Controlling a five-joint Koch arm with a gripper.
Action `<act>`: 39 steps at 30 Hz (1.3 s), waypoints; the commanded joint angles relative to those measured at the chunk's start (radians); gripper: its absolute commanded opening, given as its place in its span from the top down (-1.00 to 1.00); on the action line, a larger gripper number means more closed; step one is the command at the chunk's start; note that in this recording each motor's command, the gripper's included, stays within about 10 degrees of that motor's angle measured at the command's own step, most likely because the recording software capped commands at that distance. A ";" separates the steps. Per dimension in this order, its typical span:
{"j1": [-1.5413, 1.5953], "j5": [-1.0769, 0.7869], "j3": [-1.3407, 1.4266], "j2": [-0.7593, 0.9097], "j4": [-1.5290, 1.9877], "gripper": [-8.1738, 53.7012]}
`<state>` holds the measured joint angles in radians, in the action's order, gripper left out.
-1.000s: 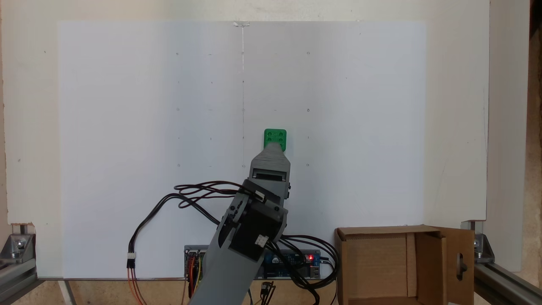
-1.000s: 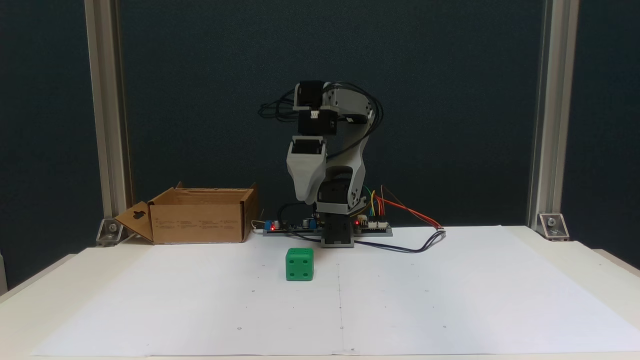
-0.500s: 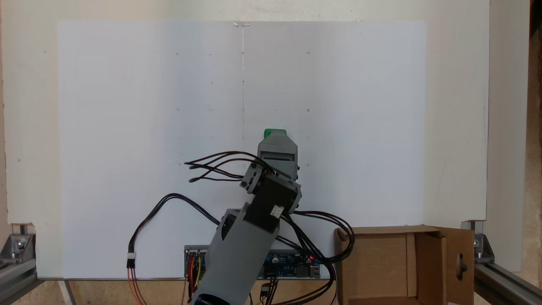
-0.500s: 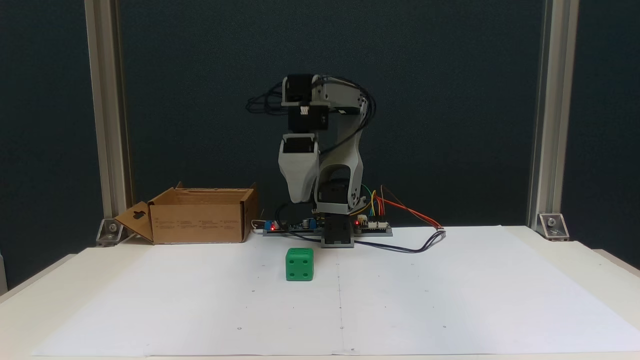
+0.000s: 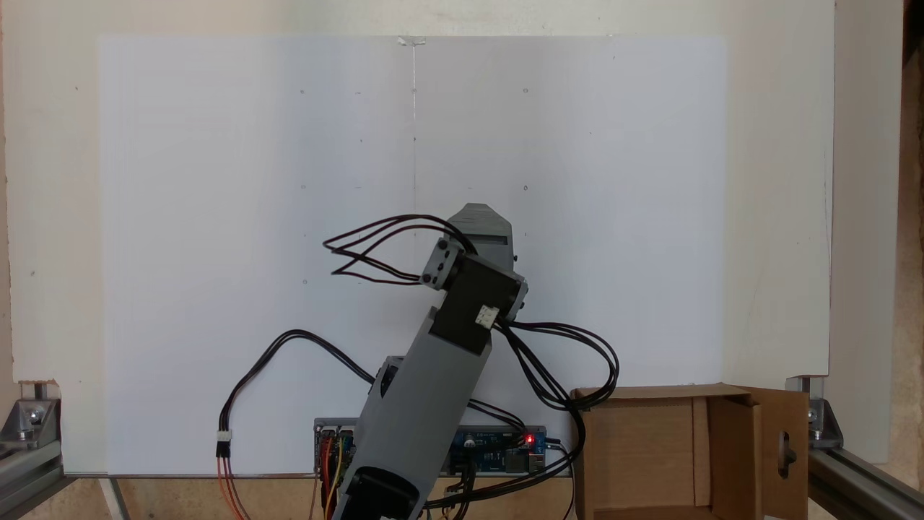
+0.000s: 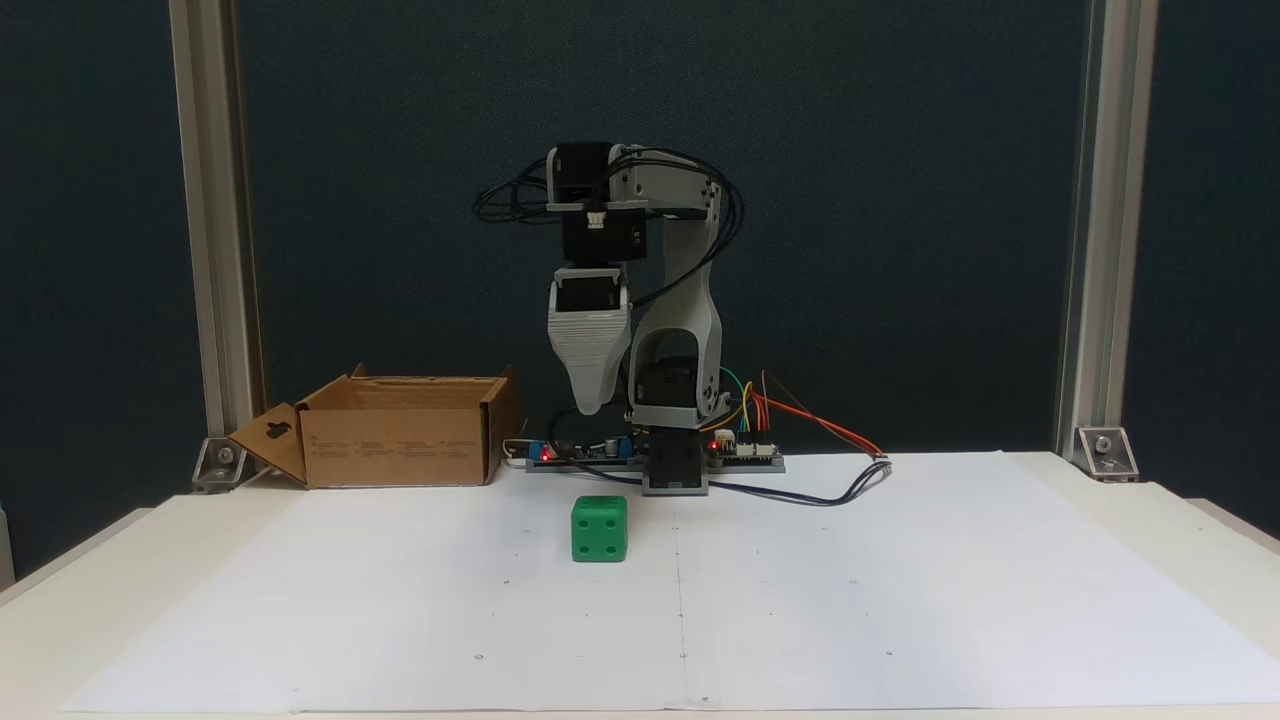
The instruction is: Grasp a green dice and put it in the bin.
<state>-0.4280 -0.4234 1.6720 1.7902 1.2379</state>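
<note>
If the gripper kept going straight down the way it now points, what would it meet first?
Most likely the green dice: the gripper hangs above it, pointing down, with clear air between. Depth alignment is uncertain; otherwise it meets the white paper.

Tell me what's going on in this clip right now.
A small grey robot arm is poised over a green dice that sits on the white paper sheet, not yet grasped. The gripper points downward above the dice with a clear gap between them; whether its fingers are open or shut cannot be told. The cardboard box stands open near the arm's base, at the left in the front fixed view, with nothing visible in it from above.
</note>
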 commanded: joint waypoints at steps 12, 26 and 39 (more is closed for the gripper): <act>0.055 0.167 -0.061 -0.034 -0.026 -0.71; 0.069 0.164 0.141 -0.046 -0.192 -0.72; 0.067 0.166 0.308 -0.046 -0.339 -0.71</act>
<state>-0.3590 -0.2961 1.9972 1.7426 0.9097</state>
